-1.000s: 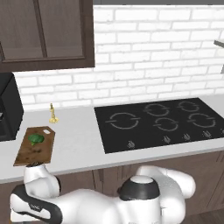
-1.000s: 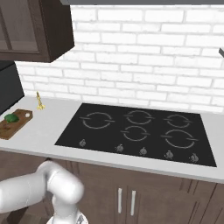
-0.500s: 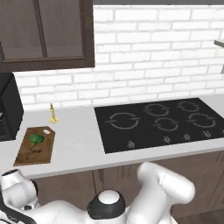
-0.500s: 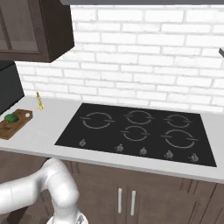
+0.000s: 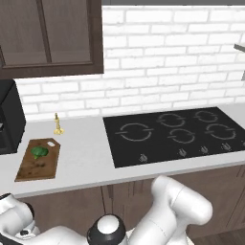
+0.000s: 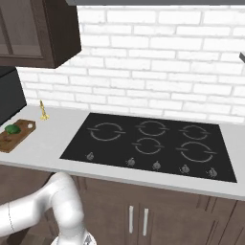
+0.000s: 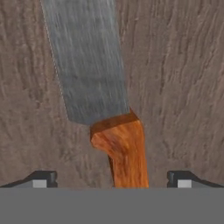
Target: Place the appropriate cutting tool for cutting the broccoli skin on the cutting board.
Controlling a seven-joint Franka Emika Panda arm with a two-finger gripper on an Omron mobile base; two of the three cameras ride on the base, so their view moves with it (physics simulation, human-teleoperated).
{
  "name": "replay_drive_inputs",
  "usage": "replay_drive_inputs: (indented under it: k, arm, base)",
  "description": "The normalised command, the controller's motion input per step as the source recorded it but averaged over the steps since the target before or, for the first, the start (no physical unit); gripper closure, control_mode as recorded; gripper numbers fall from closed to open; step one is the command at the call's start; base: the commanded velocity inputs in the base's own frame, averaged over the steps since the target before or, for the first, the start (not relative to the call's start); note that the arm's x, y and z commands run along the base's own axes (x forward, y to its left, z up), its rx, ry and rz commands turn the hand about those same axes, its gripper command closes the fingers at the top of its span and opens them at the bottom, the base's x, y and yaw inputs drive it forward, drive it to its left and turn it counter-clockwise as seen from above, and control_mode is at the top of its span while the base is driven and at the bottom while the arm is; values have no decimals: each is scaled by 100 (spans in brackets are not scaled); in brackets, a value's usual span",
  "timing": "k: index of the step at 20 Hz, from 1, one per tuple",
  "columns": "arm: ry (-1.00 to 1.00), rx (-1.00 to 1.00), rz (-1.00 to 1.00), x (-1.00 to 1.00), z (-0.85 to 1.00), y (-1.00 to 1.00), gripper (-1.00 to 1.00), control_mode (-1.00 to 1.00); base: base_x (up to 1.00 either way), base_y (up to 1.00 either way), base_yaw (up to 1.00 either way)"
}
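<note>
Two fingertips (image 7: 41, 178) of the released hand (image 7: 112, 179) flank the knife (image 7: 100, 109) handle, clear either side.

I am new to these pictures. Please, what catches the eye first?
In the hand view, a knife with an orange handle lies close up on dark wood, between the open gripper tips. On the counter, a black cooktop dominates; at far left sits broccoli on a brown cutting board.
</note>
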Motion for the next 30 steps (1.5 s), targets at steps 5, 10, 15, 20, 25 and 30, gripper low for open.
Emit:
replay_drive_inputs:
  k: [5,10,15,20,25,30]
  arm:
    - [-4,5,0,-28,-12,-26,-100,-100]
    - [0,2,0,-26,-49,-11,100,-100]
    - [-7,10,0,-4,-12,-1,100,-100]
    - [-9,8,-3,0,19,2,100,-100]
    - [-19,0,-8,-3,70,-6,100,-100]
    - [-22,5,-18,-15,100,-22,100,-100]
  base:
    - [0,0,0]
    - [0,0,0]
    - [0,0,0]
    - [0,0,0]
    - [0,0,0]
    - [0,0,0]
